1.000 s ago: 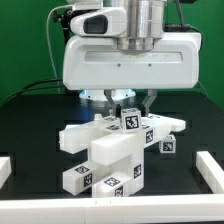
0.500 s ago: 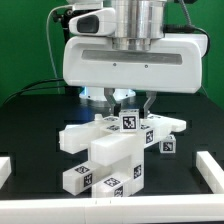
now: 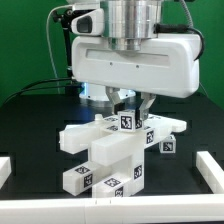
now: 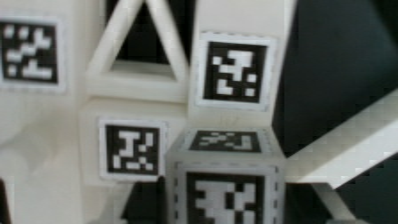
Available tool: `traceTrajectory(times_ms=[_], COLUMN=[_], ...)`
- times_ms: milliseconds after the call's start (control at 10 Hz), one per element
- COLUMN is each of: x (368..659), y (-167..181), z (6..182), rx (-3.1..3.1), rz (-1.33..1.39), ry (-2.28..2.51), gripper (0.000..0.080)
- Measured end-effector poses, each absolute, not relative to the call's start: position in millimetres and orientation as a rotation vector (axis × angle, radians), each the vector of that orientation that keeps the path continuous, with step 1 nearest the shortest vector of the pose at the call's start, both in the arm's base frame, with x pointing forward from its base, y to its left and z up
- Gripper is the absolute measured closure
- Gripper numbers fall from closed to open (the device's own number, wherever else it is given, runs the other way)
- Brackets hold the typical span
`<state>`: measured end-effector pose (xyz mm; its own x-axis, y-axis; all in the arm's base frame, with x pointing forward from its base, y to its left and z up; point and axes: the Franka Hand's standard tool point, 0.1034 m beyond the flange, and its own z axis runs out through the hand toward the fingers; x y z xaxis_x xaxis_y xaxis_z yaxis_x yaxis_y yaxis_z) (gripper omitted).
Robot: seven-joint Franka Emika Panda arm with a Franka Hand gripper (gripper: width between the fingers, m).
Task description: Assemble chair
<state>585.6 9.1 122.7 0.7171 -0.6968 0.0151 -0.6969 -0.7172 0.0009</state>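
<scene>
Chair parts (image 3: 110,150), white and tagged, lie stacked on the dark surface (image 3: 30,125). Over that stack hangs the arm (image 3: 130,55). Its jaws straddle the stack's topmost block (image 3: 128,120); whether they pinch it, I cannot tell.

Ext front-on, wrist v. close (both: chair parts (image 3: 108,150))

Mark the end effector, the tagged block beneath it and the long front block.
end effector (image 3: 130,106), exterior view, midway between its fingertips.
tagged block (image 3: 128,121), exterior view, on its tag.
long front block (image 3: 100,172), exterior view, its white middle.
</scene>
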Motion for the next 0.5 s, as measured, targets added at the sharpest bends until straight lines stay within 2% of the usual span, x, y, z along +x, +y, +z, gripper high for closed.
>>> traceTrajectory(times_ms=[300,500], x=[585.8,586.0], y=[10.6,10.9], z=[122.5,122.9], rx=[2.866,2.91], rz=[0.018,0.018], ry=[-1.297,-1.192], gripper=[0.0518,0.0243])
